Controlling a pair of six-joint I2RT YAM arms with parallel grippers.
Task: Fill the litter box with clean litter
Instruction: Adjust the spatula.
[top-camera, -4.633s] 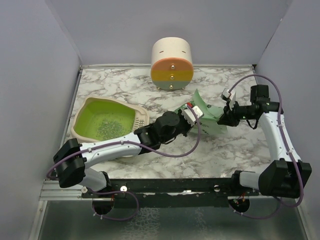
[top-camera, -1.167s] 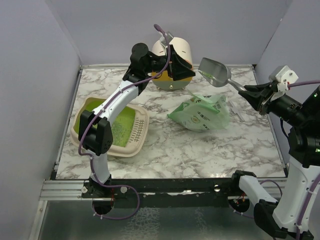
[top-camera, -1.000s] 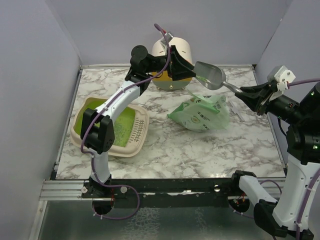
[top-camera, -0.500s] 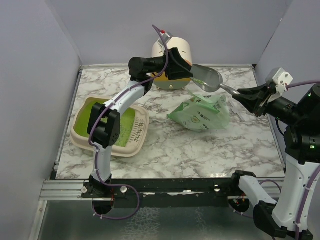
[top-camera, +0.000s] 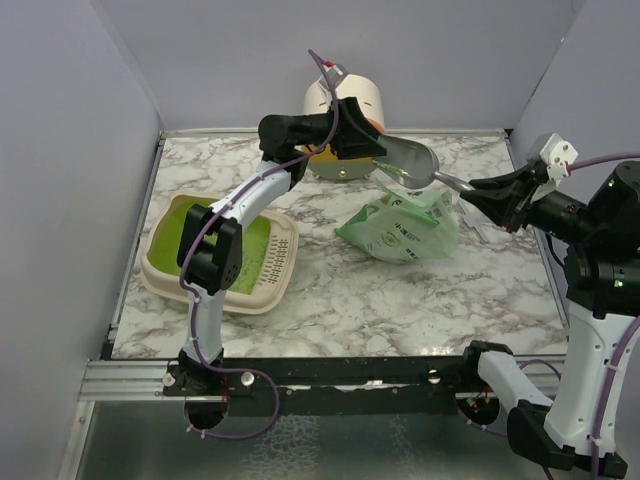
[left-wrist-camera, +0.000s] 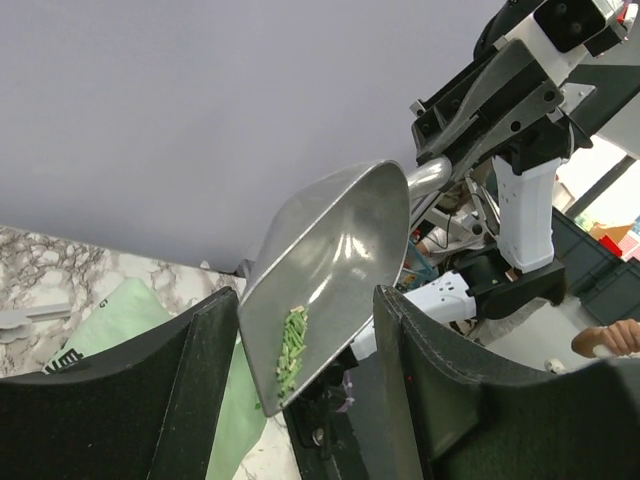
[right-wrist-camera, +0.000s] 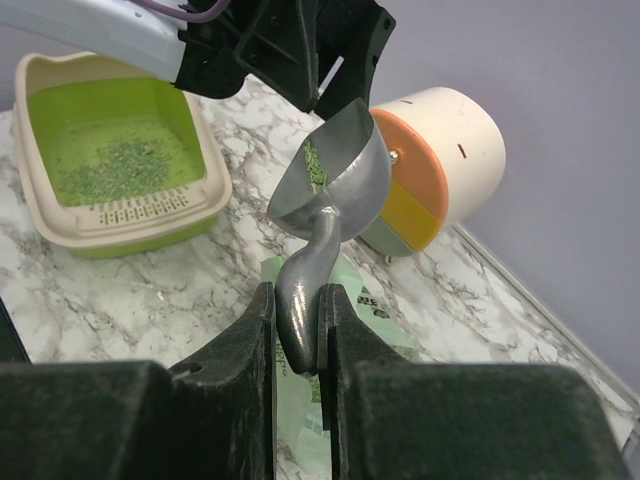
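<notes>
The grey metal scoop (top-camera: 410, 160) hangs in the air above the mint-green bag (top-camera: 405, 230). My right gripper (top-camera: 478, 190) is shut on its handle, fingers pinching it (right-wrist-camera: 297, 290). A small streak of green clean litter (left-wrist-camera: 290, 345) lies in the scoop bowl (left-wrist-camera: 330, 250). My left gripper (top-camera: 372, 150) is raised at the bowl's mouth, open, its fingers either side of the bowl (left-wrist-camera: 305, 300). The litter box (top-camera: 150, 272) sits at the left, with litter (right-wrist-camera: 125, 160) scattered on its lime-green floor.
A cream cylinder (top-camera: 360, 95) with an orange, yellow and teal face stands at the back, just behind the left gripper. Grey walls close in the marble table (top-camera: 330, 300) on three sides. The left arm arches over the litter box.
The right arm has carried the scoop up to the left gripper. The left gripper's fingers have opened around the scoop bowl.
</notes>
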